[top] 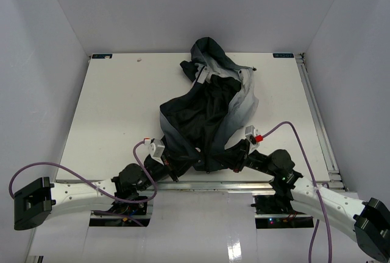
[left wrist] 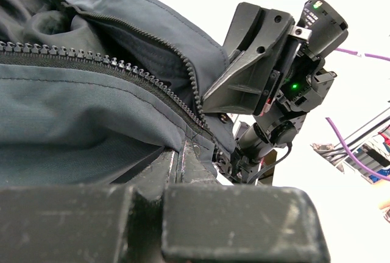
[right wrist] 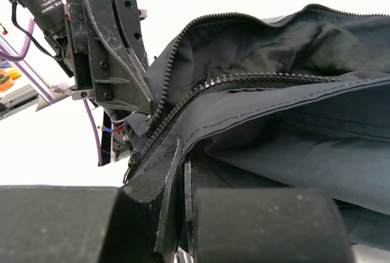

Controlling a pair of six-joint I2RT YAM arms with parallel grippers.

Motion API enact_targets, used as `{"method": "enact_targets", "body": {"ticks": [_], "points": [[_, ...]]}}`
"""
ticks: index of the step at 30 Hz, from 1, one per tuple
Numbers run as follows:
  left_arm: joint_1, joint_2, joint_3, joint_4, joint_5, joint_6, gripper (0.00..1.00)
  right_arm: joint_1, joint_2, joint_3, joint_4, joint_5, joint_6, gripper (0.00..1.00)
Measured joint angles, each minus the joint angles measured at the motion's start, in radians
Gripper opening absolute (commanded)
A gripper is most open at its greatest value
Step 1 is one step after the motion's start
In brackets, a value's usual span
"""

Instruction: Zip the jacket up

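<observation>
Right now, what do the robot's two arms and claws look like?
The left arm and right arm are white tubes with chunky black joints. The left gripper and right gripper are scuffed black two-finger wedges. A purple cable loops along each arm to a white wrist camera.

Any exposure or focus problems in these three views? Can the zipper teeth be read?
Top external: even light, but the dark jacket swallows fold detail. Left wrist: background blown out white, near fingers soft, zipper teeth crisp. Right wrist: same blown-out background, fingers blurred, teeth sharp.
</observation>
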Motion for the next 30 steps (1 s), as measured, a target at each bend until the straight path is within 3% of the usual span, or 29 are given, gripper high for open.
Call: {"method": "enact_targets", "body": {"ticks": [30], "points": [[0.0, -0.015, -0.004, 0.028, 0.021, 0.102, 0.0, -0.001, 0.045, 0.016, 0.024, -0.016, 0.092, 0.08]]}}
